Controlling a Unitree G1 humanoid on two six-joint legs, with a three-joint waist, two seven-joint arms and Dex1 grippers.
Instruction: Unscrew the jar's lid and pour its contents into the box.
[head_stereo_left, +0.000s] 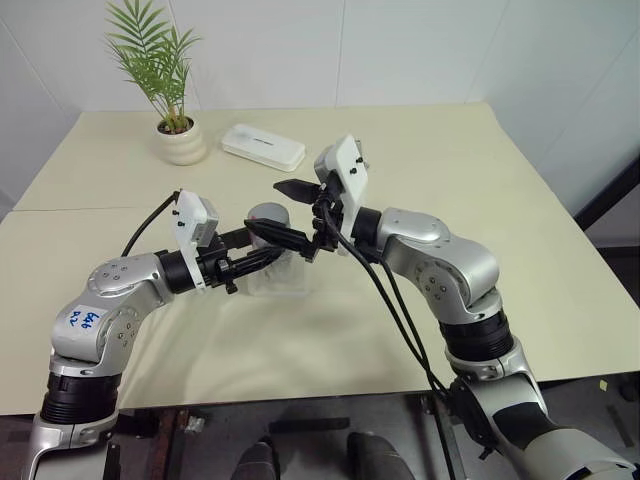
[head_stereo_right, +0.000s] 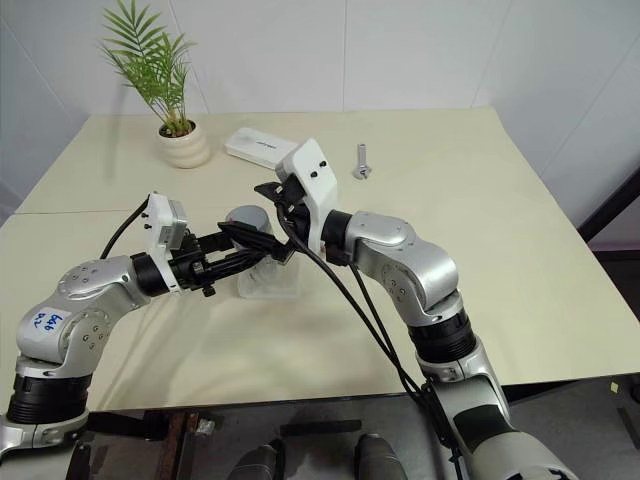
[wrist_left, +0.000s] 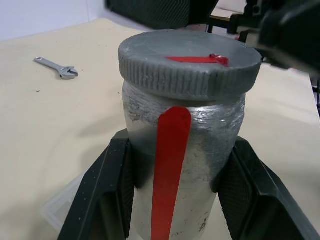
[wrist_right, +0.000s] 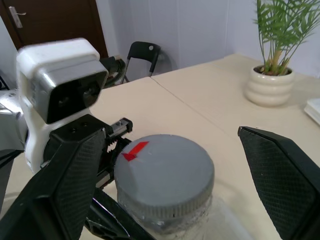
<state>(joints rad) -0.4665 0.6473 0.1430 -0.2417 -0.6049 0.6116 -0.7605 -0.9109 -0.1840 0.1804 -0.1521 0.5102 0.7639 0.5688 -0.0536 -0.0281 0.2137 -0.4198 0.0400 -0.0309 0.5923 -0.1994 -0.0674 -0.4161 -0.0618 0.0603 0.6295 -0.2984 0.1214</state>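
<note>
My left gripper (head_stereo_left: 285, 245) is shut on the jar (wrist_left: 180, 165), a silver cylinder with a red stripe, and holds it upright by its body. The grey ribbed lid (wrist_left: 190, 70) sits on top, marked with a red arrow. The jar hangs just over the clear plastic box (head_stereo_left: 275, 280) on the table. Coming in from the right, my right gripper (head_stereo_left: 300, 218) is open. Its fingers (wrist_right: 75, 175) stand on either side of the lid (wrist_right: 162, 175), apart from it. The contents are hidden inside the jar.
A cream pot with a palm plant (head_stereo_left: 183, 142) and a white oblong case (head_stereo_left: 263, 146) stand at the back of the table (head_stereo_left: 480, 200). A small metal wrench (head_stereo_right: 362, 160) lies behind the right arm. A chair (wrist_right: 142, 55) and a door are beyond the table.
</note>
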